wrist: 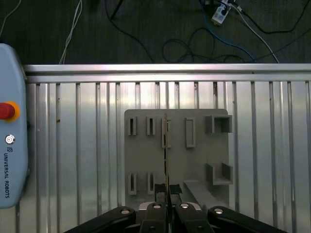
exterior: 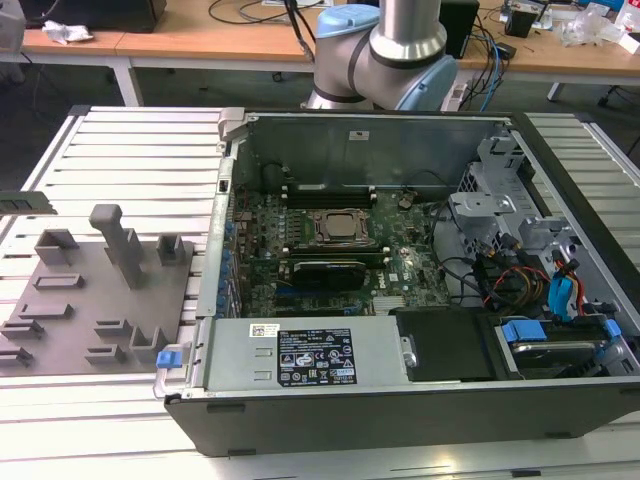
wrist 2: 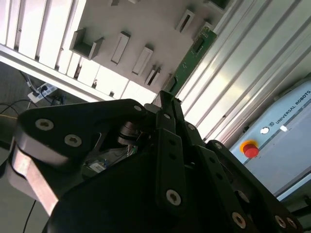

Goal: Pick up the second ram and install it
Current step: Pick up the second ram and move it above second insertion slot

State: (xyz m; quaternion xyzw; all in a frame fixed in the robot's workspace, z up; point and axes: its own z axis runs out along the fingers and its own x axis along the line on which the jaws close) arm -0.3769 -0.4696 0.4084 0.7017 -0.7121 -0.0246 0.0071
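Over at the exterior view's left edge, we are seeing the second ram (exterior: 28, 202) hanging as a thin green stick above the slatted table, beside the grey fixture plate (exterior: 70, 330) and well apart from the open computer case (exterior: 380, 150). We are looking straight down its edge in the first wrist view, where the gripper (wrist: 167, 190) is pinching it from both sides, and the fingers (wrist 2: 167, 141) are looking clenched on the board's near end in the second wrist view, with the green length poking out beyond them. We are judging the stick to be clear of the fixture plate and the carry to be the step in hand. Doing it well, as we are reading it, is about holding the board square in that pinch with no twist, since so little of it is being gripped, and about travelling high enough to clear the fixture's blocks and the case wall on the way to the black memory sockets (exterior: 327, 196) beside the processor.
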